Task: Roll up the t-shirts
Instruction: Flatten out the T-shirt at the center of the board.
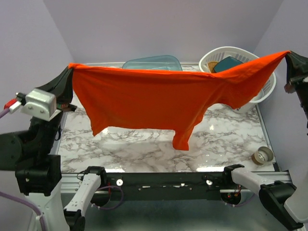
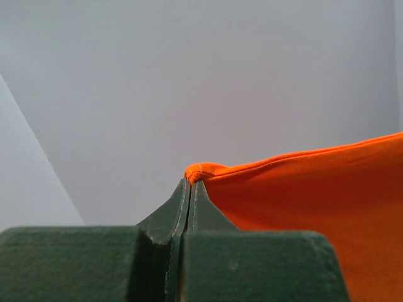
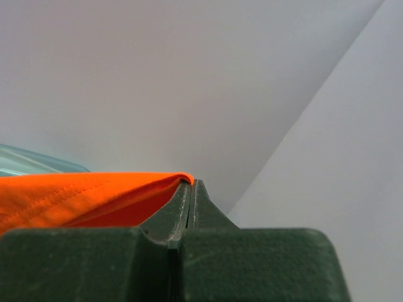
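A bright red-orange t-shirt (image 1: 159,98) hangs stretched in the air above the marble table (image 1: 144,149), held by two corners. My left gripper (image 1: 69,69) is shut on its left corner. In the left wrist view the jaws (image 2: 190,182) pinch the hem of the t-shirt (image 2: 315,195). My right gripper (image 1: 288,54) is shut on the right corner, high at the right wall. The right wrist view shows the fabric (image 3: 82,195) caught at the closed fingertips (image 3: 192,184). The shirt's lower edge and a sleeve dangle over the table's middle.
A teal plastic tub (image 1: 153,63) stands at the back behind the shirt. A white laundry basket (image 1: 262,91) with a teal item and a brown one sits at the back right. A roll of tape (image 1: 263,155) lies at the table's right front corner.
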